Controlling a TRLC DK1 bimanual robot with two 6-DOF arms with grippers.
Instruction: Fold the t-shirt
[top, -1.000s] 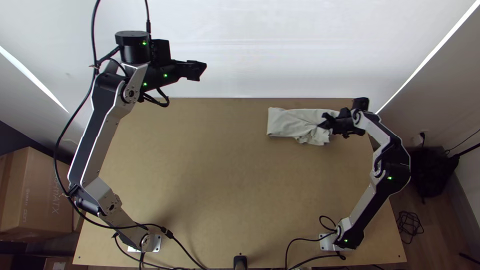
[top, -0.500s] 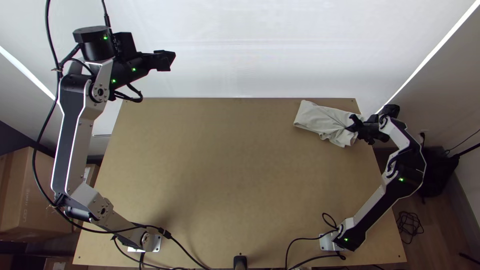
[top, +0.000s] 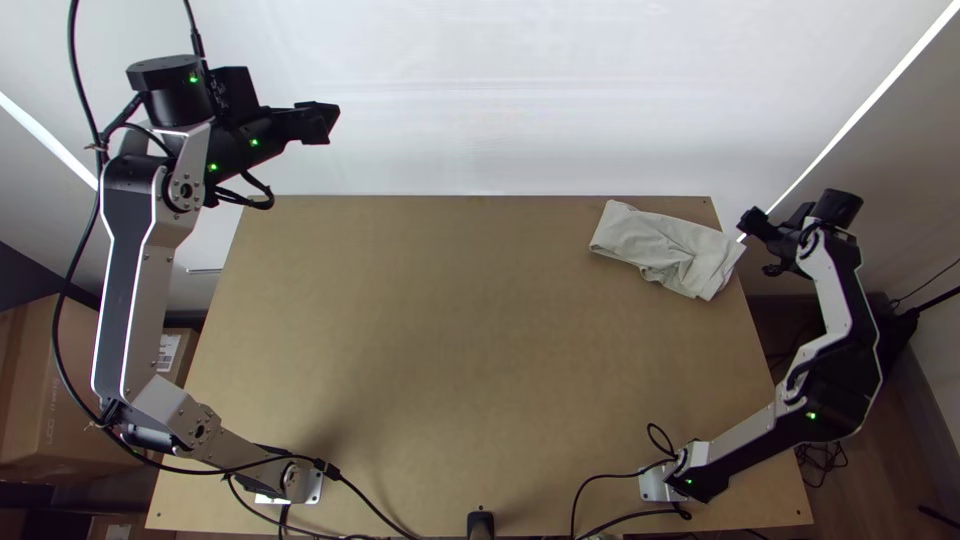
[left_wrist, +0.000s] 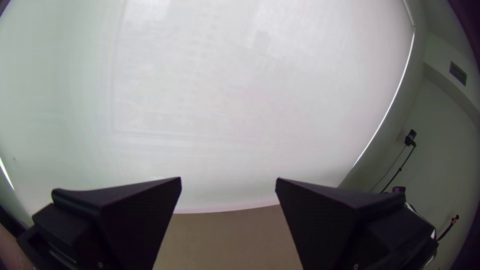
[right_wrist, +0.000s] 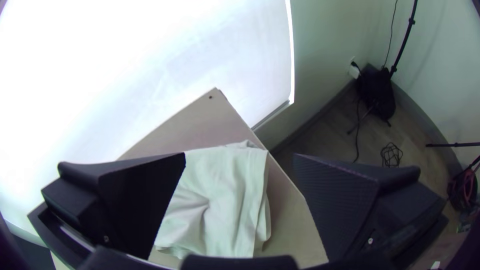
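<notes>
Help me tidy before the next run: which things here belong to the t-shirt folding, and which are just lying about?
Part of the job:
t-shirt, crumpled near the table's far right corner
left gripper, open
right gripper, open

Just lying about:
cardboard box, left of the table
tangled cable on the floor
black bundle by the wall

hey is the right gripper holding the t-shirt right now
No, the right gripper is open, its fingers wide apart, and the t-shirt lies on the table.
</notes>
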